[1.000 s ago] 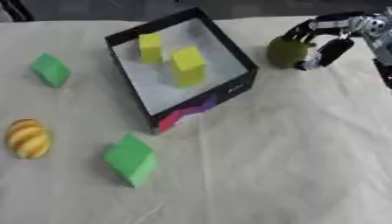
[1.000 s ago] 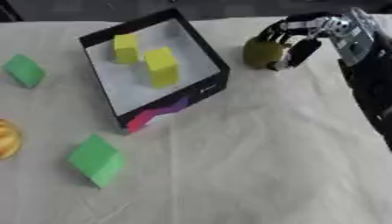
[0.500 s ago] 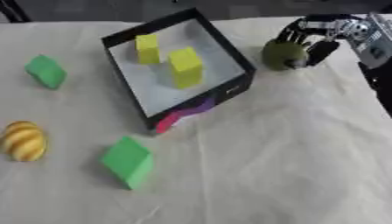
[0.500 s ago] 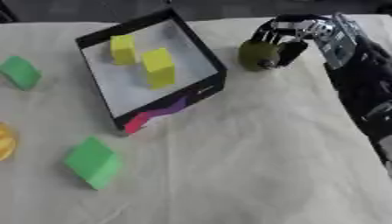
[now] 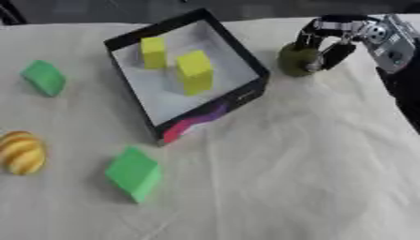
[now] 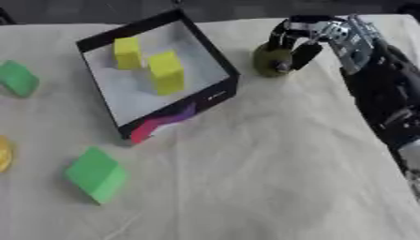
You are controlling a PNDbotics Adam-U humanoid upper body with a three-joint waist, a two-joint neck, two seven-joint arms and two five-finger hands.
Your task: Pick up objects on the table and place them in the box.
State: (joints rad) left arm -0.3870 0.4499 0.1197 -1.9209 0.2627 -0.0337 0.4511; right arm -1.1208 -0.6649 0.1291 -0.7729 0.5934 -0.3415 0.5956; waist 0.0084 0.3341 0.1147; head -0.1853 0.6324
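Just right of the box (image 5: 246,70), a dark olive round object (image 5: 295,58) sits on the white cloth (image 5: 287,164) — the right hand (image 6: 308,35) curls its fingers (image 5: 334,52) around it (thumb side hidden). Inside the box stand two yellow blocks (image 5: 195,71).

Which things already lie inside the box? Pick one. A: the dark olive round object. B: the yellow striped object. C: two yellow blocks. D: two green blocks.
C: two yellow blocks stand on the white floor of the box, while the green ones and the rest are on the cloth outside it.
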